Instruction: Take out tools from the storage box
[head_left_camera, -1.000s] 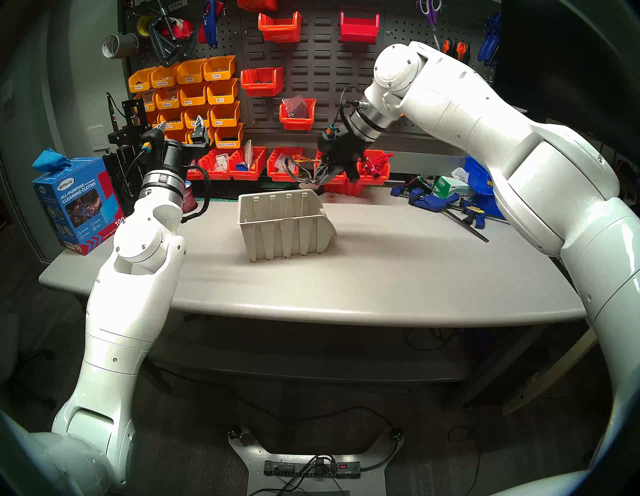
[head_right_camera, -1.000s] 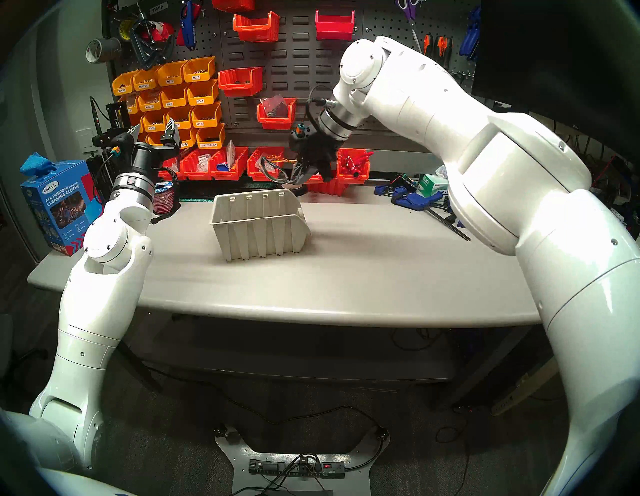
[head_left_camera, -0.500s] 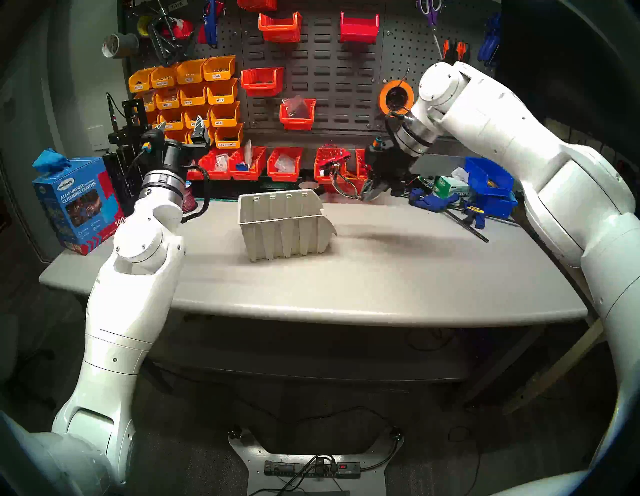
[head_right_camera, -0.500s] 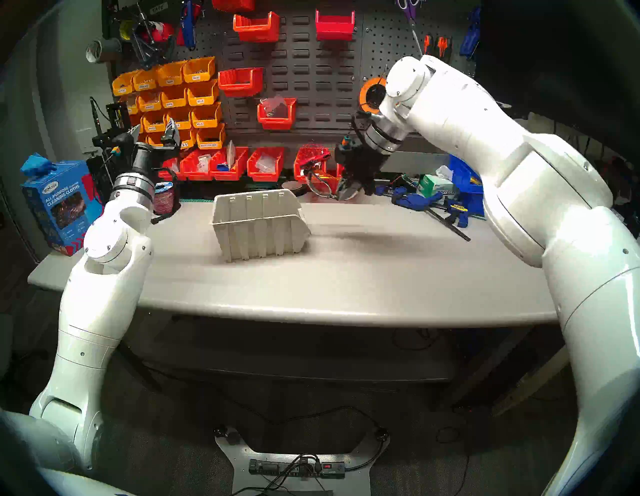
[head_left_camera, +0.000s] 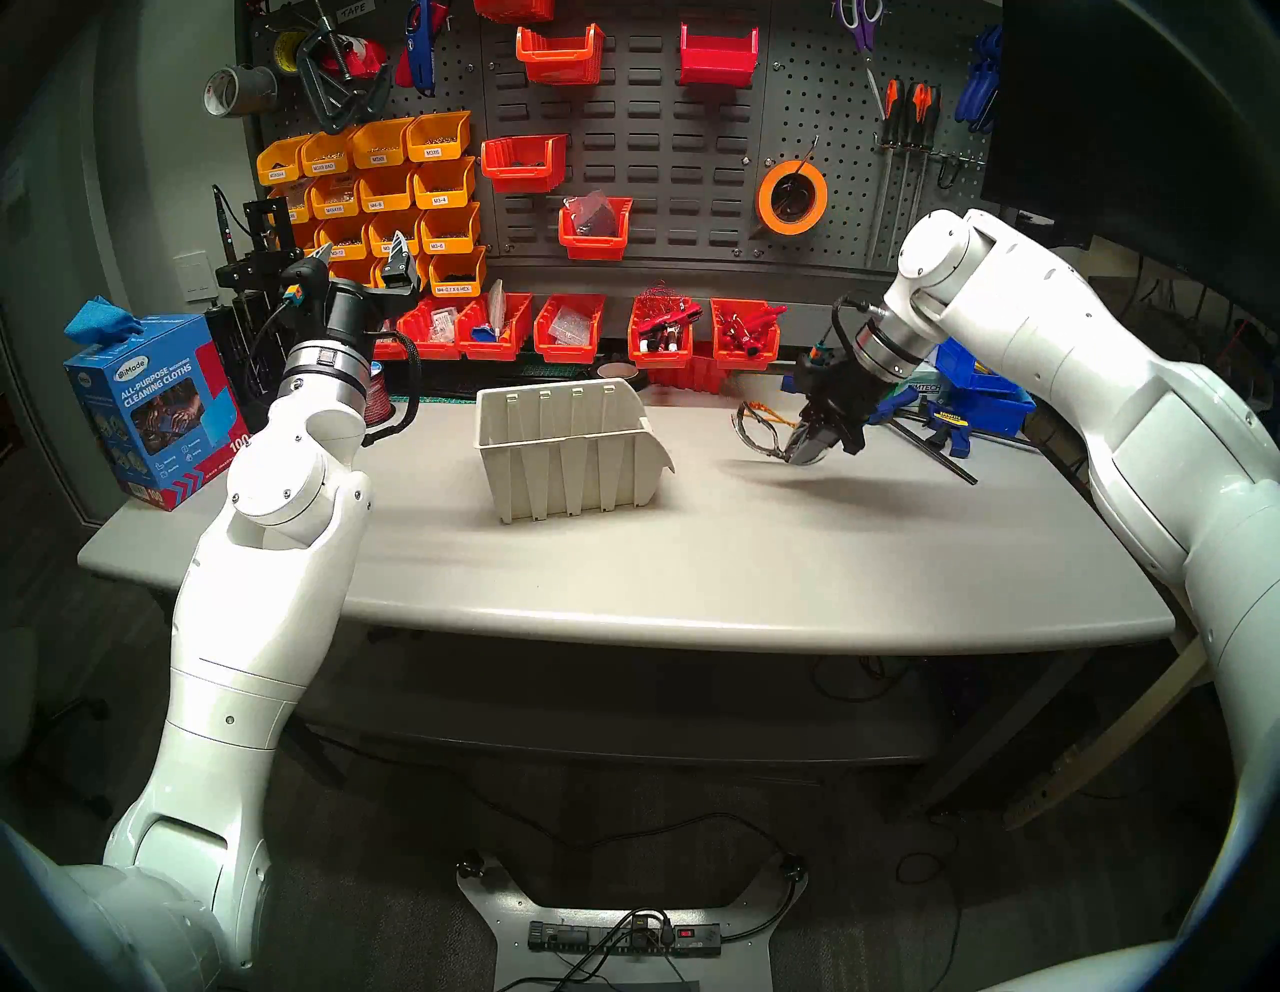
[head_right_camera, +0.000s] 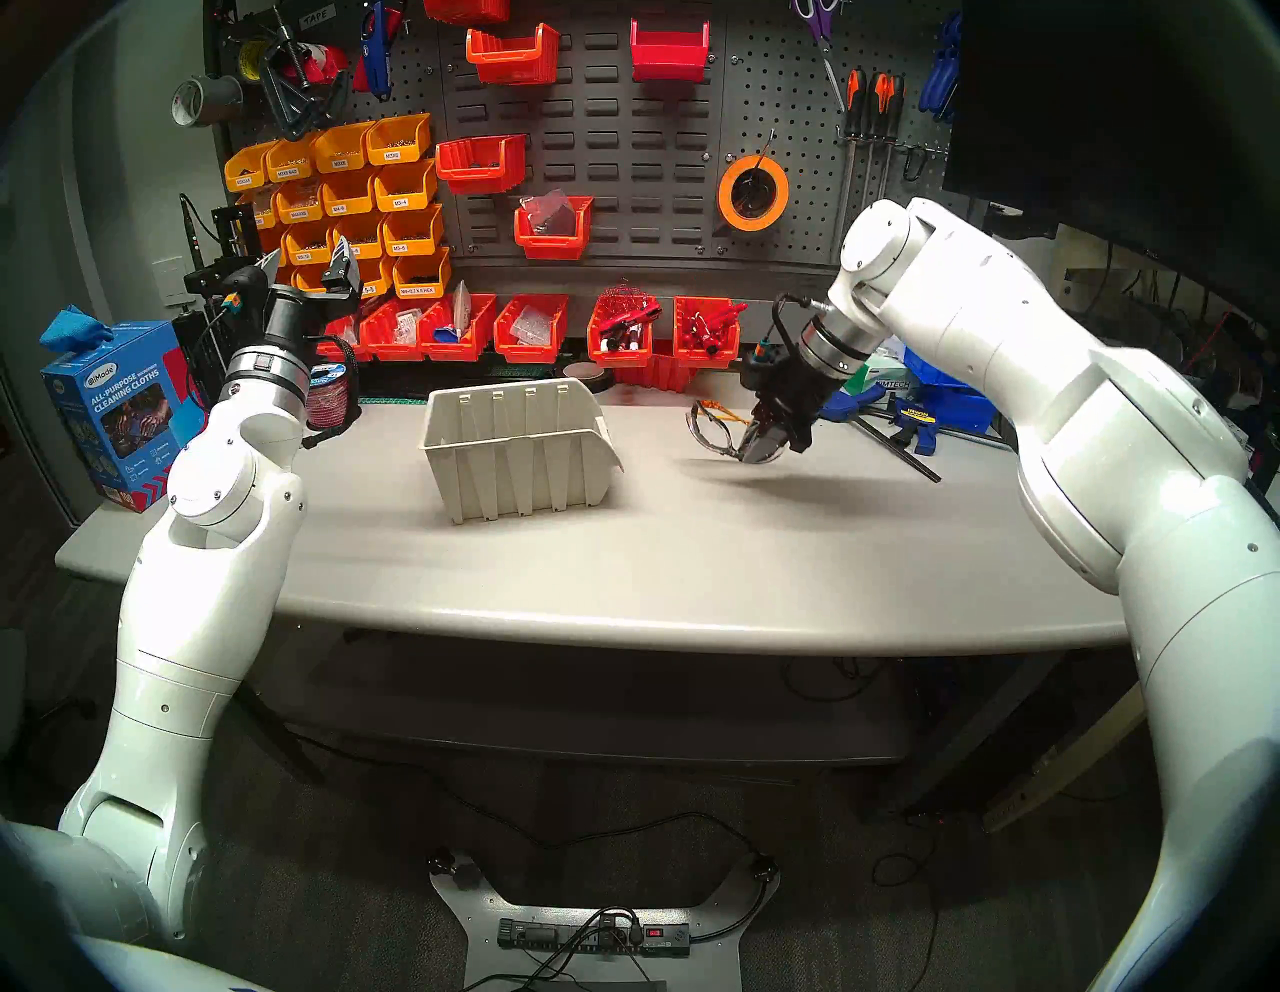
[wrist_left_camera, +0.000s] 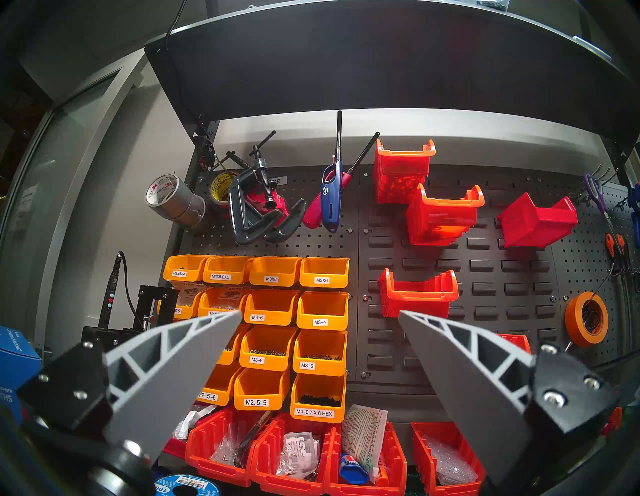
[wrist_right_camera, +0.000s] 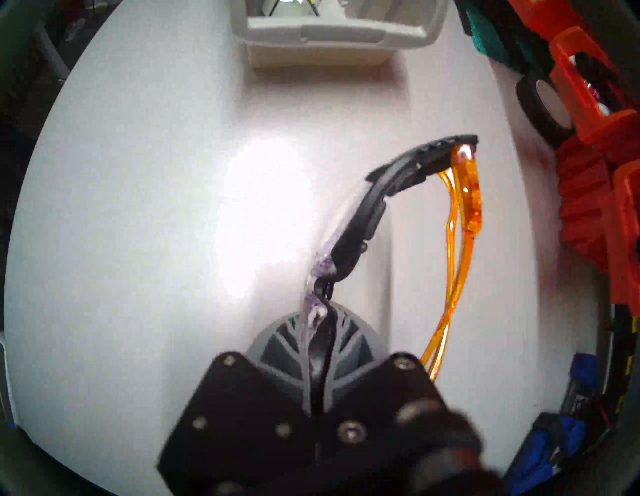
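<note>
Tabletop (head_left_camera: 692, 554) carries the beige storage box (head_left_camera: 568, 450) at frame centre. Right claw (head_left_camera: 807, 450), centre-right, is clamped on the nose bridge of the orange-armed safety glasses (head_left_camera: 758, 429), just above the surface; their long axis extends left from the claw toward the box. Left claw (head_left_camera: 360, 260), upper left, gapes wide, empty and farther off.

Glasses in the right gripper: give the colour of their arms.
Translucent orange with black at the hinge; clearest in the right wrist view.

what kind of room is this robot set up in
Most likely a workshop or maker lab: a pegboard wall hung with C-clamps and screwdrivers, labelled orange screw bins marked with sizes such as M3X8, and a grey workbench with blue bar clamps.
</note>
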